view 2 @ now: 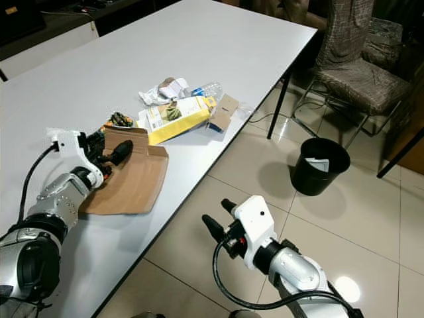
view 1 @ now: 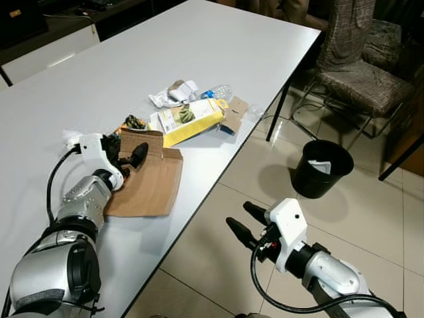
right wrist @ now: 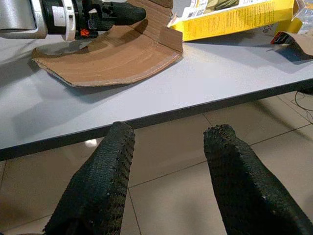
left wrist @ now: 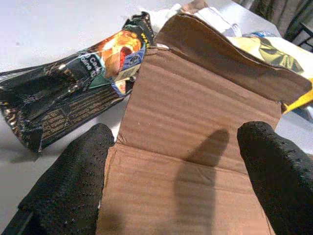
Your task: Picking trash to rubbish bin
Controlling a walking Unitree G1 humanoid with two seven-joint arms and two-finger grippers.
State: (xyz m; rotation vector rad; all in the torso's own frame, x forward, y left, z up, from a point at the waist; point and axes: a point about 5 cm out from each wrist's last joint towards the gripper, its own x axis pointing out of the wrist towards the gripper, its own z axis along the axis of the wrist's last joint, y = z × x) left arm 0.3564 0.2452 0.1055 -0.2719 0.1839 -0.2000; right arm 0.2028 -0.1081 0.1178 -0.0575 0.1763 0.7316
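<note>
Hovering wide over the floor, the right end effector (view 1: 246, 224) is idling; the left end effector (left wrist: 181, 161) is straddling the cardboard (view 1: 149, 179), needing a firm edge pinch.

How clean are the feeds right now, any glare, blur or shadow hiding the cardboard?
Eye views: sharp, soft sheen on the table, lamp glare on the floor tiles. Left wrist view: the fingers close up are soft, one casts a shadow on the cardboard, which stays readable. Right wrist view: clear, with shade under the table edge.
</note>
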